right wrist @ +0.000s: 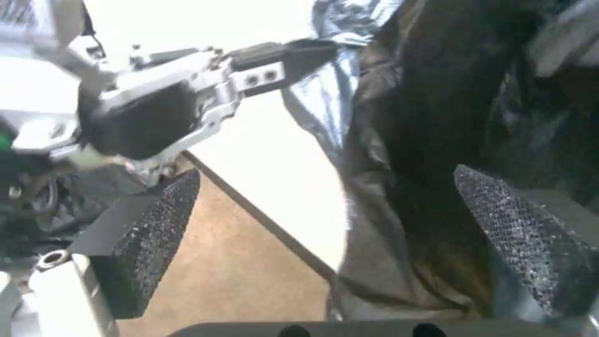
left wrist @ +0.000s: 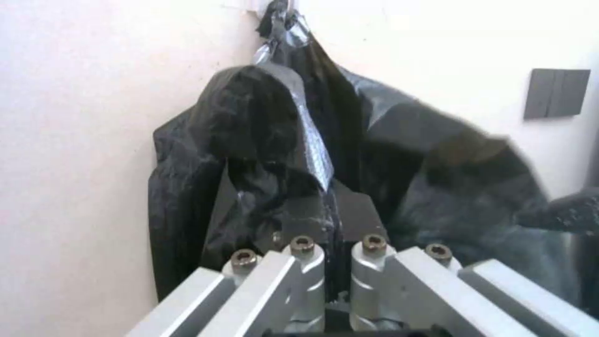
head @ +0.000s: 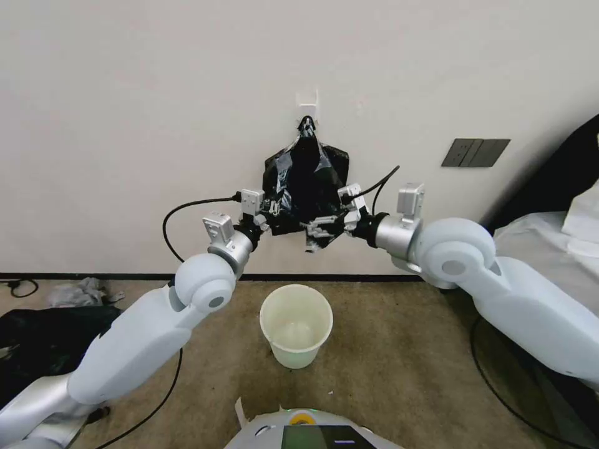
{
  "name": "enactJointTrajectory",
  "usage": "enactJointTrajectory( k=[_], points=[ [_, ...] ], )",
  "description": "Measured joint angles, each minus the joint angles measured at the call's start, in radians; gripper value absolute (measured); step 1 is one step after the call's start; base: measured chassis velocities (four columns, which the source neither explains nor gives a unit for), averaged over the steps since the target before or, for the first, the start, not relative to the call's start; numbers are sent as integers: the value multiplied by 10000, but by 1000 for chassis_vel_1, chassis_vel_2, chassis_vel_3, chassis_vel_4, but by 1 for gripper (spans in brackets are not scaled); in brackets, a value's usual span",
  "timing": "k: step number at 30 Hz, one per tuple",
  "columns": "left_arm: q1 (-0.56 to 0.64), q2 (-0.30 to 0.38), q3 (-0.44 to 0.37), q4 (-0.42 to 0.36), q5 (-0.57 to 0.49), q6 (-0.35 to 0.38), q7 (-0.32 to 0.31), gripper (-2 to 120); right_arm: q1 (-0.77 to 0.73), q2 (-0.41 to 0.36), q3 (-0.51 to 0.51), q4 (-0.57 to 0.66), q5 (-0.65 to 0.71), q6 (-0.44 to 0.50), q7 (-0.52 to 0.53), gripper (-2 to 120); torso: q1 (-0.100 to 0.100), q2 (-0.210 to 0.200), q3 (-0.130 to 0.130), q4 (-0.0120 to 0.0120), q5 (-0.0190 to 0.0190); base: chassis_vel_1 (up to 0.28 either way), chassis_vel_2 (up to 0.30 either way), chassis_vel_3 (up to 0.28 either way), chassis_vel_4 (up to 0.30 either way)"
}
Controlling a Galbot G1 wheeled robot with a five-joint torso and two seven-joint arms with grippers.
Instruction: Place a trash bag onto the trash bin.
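A bundle of black bags hangs from a white clip on the wall. My left gripper is shut on the loose front layer, the trash bag, at the bundle's lower left edge. My right gripper is open at the lower right edge, its mesh pads standing on either side of a hanging fold of trash bag. The left gripper is also in the right wrist view, pinching the plastic. The cream-white trash bin stands empty on the floor below both grippers.
A big black heap and grey crumpled scraps lie on the floor at the left. A dark switch plate is on the wall. White-draped furniture stands at the right. Cables trail across the brown carpet.
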Motion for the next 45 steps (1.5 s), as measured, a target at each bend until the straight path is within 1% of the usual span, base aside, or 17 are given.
enactJointTrajectory(
  k=[3,7,20,27,28,30,31,32,33,34,35,36,39,40,43,44,45],
  points=[
    [-49,-38,69,-7,-4,2,-1,0,-14,249,-115,-25,-526,244,495,100,0,0,0,4,-1,0,0,0,0],
    [-25,-21,78,-60,-8,3,-1,0,117,546,-415,-297,-738,316,1023,100,0,0,0,5,-3,0,0,0,0],
    [461,312,-351,-435,-43,3,157,0,581,999,-945,-1183,-857,366,1362,100,0,-1,1,4,-3,0,0,0,0],
    [729,417,-551,-683,-43,-8,190,0,906,1089,-1535,-1745,-2034,202,1471,99,1,0,1,3,-3,0,0,0,0],
    [751,426,-574,-709,-47,-13,193,0,1028,1150,-1736,-1839,-2527,-4,1554,95,0,0,1,3,-2,0,0,0,0],
    [768,426,-588,-715,-52,-17,195,0,1112,1198,-1872,-1878,-2822,-168,1625,92,0,0,1,3,-2,0,0,0,0],
    [792,419,-601,-717,-56,-23,197,0,1236,1275,-2055,-1987,-3262,-366,1723,85,1,0,1,4,-3,0,0,0,0],
    [792,419,-601,-717,-56,-23,197,0,1236,1275,-2055,-1987,-3262,-366,1723,85,1,0,1,4,-3,0,0,0,0],
    [814,412,-609,-720,-58,-27,198,0,1309,1326,-2170,-2084,-3553,-474,1768,80,0,-1,0,5,-3,0,0,0,0],
    [831,409,-615,-725,-58,-30,199,0,1361,1352,-2256,-2161,-3782,-573,1810,78,1,-1,1,5,-3,0,0,0,0],
    [852,408,-624,-738,-60,-33,200,0,1443,1366,-2381,-2254,-4056,-750,1895,71,1,-1,1,6,-2,0,0,0,0],
    [852,408,-624,-738,-60,-33,200,0,1443,1366,-2381,-2254,-4056,-750,1895,71,1,-1,1,6,-2,0,0,0,0],
    [860,407,-637,-772,-61,-49,203,0,1592,1287,-2583,-2333,-4236,-1174,2152,57,0,0,0,4,-2,0,0,0,0],
    [860,407,-637,-772,-61,-49,203,0,1592,1287,-2583,-2333,-4236,-1174,2152,57,0,0,0,4,-2,0,0,0,0],
    [823,397,-638,-790,-84,-61,204,0,1675,1017,-2775,-2357,-4526,-1261,2265,41,1,0,1,3,-2,0,0,0,0],
    [823,397,-638,-790,-84,-61,204,0,1675,1017,-2775,-2357,-4526,-1261,2265,41,1,0,1,3,-2,0,0,0,0],
    [801,394,-637,-791,-99,-65,203,0,1704,921,-2829,-2355,-4593,-1267,2270,37,1,0,1,3,-1,0,0,0,0]
  ],
)
